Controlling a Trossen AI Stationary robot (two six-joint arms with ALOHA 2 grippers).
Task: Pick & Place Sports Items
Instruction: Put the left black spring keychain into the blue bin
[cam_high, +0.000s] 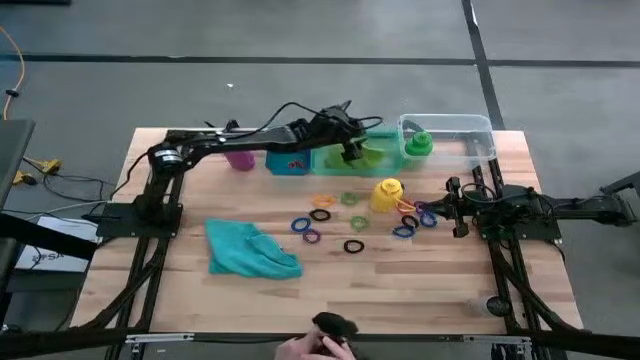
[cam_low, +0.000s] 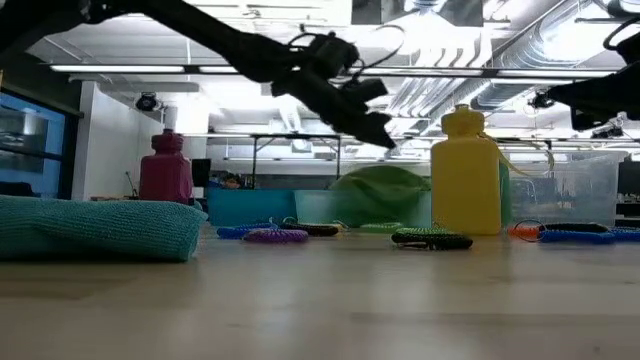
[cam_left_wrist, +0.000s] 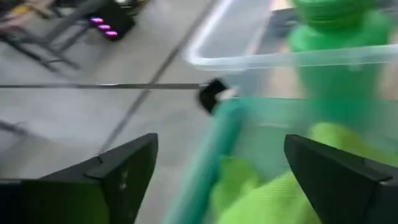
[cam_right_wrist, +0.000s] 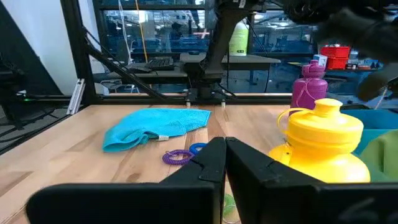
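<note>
My left gripper (cam_high: 352, 150) (cam_left_wrist: 221, 180) hangs open and empty over the green bin (cam_high: 332, 160), just above the lime-green cloth (cam_high: 368, 155) (cam_left_wrist: 267, 199) lying in it. A green bottle (cam_high: 418, 143) stands in the clear bin (cam_high: 470, 128). A purple bottle (cam_high: 240, 158) stands beside the blue bin (cam_high: 288, 163). A yellow bottle (cam_high: 388, 193) stands mid-table. The teal cloth (cam_high: 250, 248) lies crumpled at the near left. Several coloured rings (cam_high: 322, 225) lie around the yellow bottle. My right gripper (cam_high: 452, 205) (cam_right_wrist: 225, 158) is shut and empty at the right, pointing toward the rings.
The three bins stand in a row along the table's far edge. A person's hand (cam_high: 318, 342) holding a dark thing shows at the near edge. Bare wood lies at the near right (cam_high: 440, 290) and between the teal cloth and the bins.
</note>
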